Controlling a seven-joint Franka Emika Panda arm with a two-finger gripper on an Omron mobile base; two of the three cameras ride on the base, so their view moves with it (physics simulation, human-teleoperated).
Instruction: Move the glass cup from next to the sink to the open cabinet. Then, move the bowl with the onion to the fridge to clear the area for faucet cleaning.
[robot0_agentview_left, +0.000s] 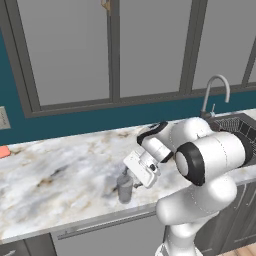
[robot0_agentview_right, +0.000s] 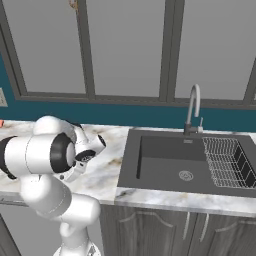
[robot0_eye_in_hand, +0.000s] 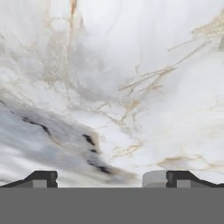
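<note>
The glass cup (robot0_agentview_left: 124, 189) stands upright on the marble counter (robot0_agentview_left: 60, 170), near its front edge and left of the sink (robot0_agentview_right: 170, 160). My gripper (robot0_agentview_left: 128, 176) hangs just over the cup's top. In the hand view the gripper (robot0_eye_in_hand: 116, 179) is open, its fingertips (robot0_eye_in_hand: 43, 178) far apart. A grey sliver of the cup (robot0_eye_in_hand: 154, 178) shows just inside the right tip. The faucet (robot0_agentview_right: 192, 107) rises behind the sink, and a wire rack (robot0_agentview_right: 227, 160) sits in the basin's right side. The bowl, onion, fridge and open cabinet are out of view.
A wide window with grey panes sits above the teal backsplash. A small orange object (robot0_agentview_left: 4, 151) lies at the counter's far left, below a wall outlet (robot0_agentview_left: 2, 119). Dark base cabinets (robot0_agentview_right: 165, 225) run under the counter.
</note>
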